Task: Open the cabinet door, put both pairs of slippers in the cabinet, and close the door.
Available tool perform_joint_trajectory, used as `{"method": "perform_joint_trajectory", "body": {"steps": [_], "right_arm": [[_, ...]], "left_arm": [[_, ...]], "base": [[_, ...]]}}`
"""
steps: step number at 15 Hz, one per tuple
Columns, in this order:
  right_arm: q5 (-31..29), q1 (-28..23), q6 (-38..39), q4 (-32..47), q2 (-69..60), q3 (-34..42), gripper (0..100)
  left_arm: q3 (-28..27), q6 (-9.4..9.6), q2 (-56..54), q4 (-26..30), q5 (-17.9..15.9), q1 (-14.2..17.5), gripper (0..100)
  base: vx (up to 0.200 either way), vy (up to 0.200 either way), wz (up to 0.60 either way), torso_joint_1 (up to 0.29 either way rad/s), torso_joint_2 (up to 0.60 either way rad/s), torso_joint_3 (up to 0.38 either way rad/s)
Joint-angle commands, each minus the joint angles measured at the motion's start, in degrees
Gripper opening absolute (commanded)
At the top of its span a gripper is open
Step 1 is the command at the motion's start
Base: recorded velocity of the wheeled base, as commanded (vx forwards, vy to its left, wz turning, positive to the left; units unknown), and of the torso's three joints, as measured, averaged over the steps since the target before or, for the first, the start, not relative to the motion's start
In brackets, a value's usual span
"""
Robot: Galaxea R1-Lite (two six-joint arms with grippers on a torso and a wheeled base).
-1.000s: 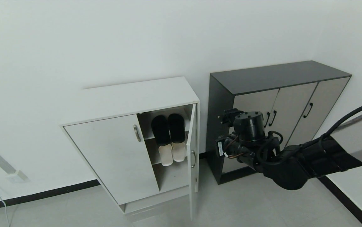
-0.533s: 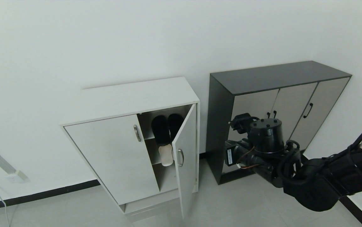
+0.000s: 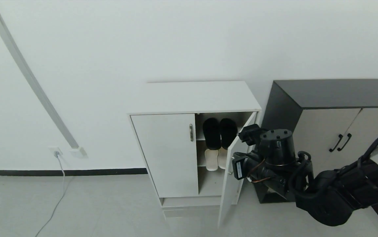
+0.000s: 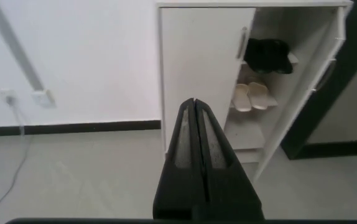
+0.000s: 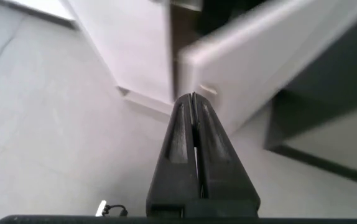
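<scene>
Bright even indoor light, probably from overhead, soft shadow inside cabinet [image 3: 202, 95]

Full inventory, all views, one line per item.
white cabinet: 1, white, against wall
right door: 1, white, ajar
black slippers: 1 pair, black, upper shelf
pale slippers: 1 pair, cream, shelf below
dark cabinet: 1, dark grey, right of white cabinet
wall socket: 1, white, low on wall, left
cable: 1, grey, from socket to floor
left pincer: 1, black, shut, facing white cabinet
right pincer: 1, black, shut, pointing at right door
</scene>
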Motion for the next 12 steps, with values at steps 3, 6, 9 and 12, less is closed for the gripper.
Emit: {"method": "perform_joint_trajectory", "body": {"steps": [3, 6, 9, 12], "right_arm": [[-0.4, -0.1, -0.6, -2.5, 0.9, 1.4, 0], [-0.5, -0.1, -0.8, -4.5, 0.6, 3.1, 0], [-0.6, -0.5, -0.7, -6.3, 0.2, 6.5, 0], [-0.6, -1.1, -0.8, -10.3, 0.0, 10.6, 0]], "left_arm": [[0.0, -0.02, 0.0, 0.1, 0.0, 0.0, 0], [0.0, -0.02, 0.0, 0.0, 0.0, 0.0, 0], [0.0, 0.07, 0.0, 0.1, 0.0, 0.0, 0], [0.0, 0.16, 0.1, 0.0, 0.0, 0.0, 0]], "base": [[0.000, 0.000, 0.00, 0.000, 0.00, 0.000], [0.000, 0.000, 0.00, 0.000, 0.00, 0.000], [0.000, 0.000, 0.00, 0.000, 0.00, 0.000], [0.200, 0.000, 0.00, -0.010, 0.00, 0.005]]}}
